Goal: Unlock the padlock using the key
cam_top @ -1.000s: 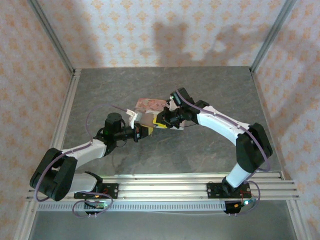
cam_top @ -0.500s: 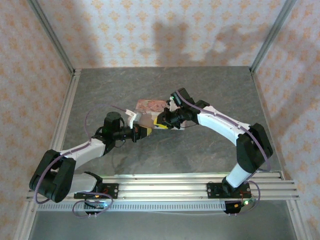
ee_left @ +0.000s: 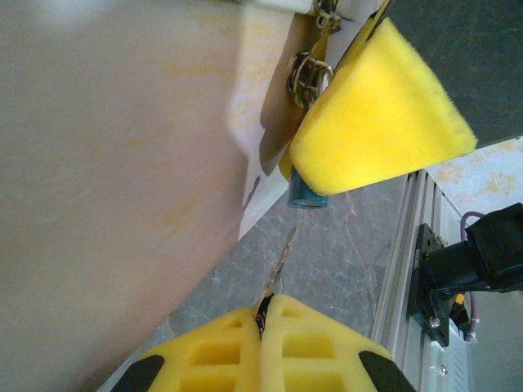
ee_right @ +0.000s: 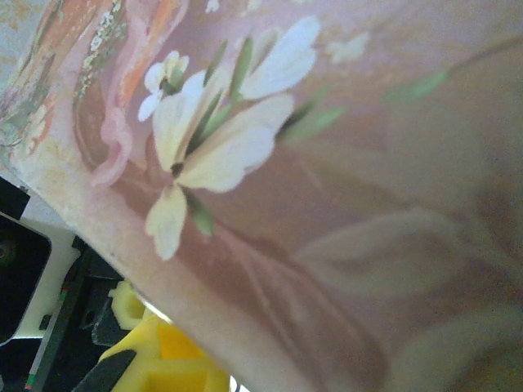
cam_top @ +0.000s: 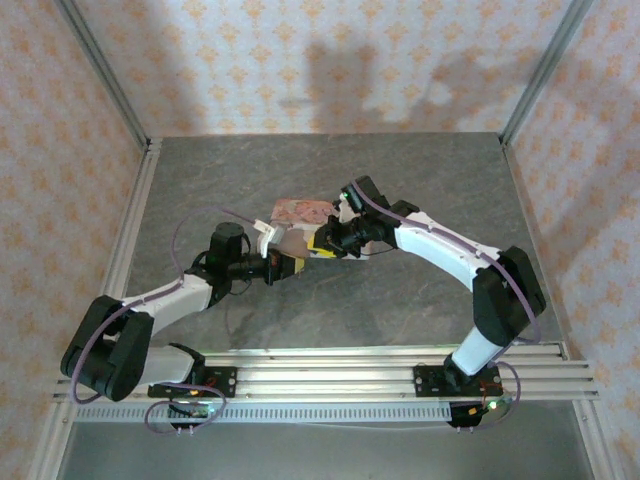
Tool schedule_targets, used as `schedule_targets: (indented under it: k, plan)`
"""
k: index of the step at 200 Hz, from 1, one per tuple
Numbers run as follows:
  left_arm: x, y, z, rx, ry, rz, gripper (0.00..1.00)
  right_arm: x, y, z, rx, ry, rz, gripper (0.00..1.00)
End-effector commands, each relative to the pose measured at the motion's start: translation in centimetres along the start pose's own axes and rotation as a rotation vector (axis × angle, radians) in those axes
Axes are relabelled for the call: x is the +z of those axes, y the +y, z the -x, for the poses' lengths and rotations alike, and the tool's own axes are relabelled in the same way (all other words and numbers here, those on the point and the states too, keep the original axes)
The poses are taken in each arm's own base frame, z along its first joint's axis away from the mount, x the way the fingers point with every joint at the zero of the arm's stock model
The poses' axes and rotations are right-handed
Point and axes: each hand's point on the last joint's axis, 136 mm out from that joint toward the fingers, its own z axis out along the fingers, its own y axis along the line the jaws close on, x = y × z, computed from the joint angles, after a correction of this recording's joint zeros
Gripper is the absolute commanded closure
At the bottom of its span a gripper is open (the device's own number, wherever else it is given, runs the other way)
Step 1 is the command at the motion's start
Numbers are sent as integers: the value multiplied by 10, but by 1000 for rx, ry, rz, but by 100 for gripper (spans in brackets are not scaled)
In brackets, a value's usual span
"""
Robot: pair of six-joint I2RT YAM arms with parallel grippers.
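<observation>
Two fingers of the left pincer (ee_left: 263,309) are pressed together on the key (ee_left: 279,260). Its blade points up-frame, nearly in line with the padlock (ee_left: 306,194), which is just beyond the tip and not touching. Padlock hangs at the tin (ee_left: 122,163) edge under a right pincer (cam_top: 322,243) pad (ee_left: 380,114). Cannot tell that pincer's grip; keyhole hidden.

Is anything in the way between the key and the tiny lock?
Nothing visible. The key, pinched in the left gripper, points at the padlock across an open gap. A yellow finger pad covers all but the padlock's lower end.
</observation>
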Motion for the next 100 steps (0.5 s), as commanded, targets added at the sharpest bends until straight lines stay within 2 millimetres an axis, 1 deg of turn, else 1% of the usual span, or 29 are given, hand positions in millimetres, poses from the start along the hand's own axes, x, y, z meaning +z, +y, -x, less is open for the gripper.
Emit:
schedule_targets:
  k: [1, 46, 100]
  plan:
    - [1, -9, 13, 32, -6, -37, 100, -20, 34, 8, -83, -49, 88, 100]
    - [3, -14, 19, 41, -13, -49, 100, -18, 32, 8, -76, -44, 91, 100]
    - [7, -12, 21, 30, -19, -47, 100, -19, 34, 8, -72, -51, 102, 100]
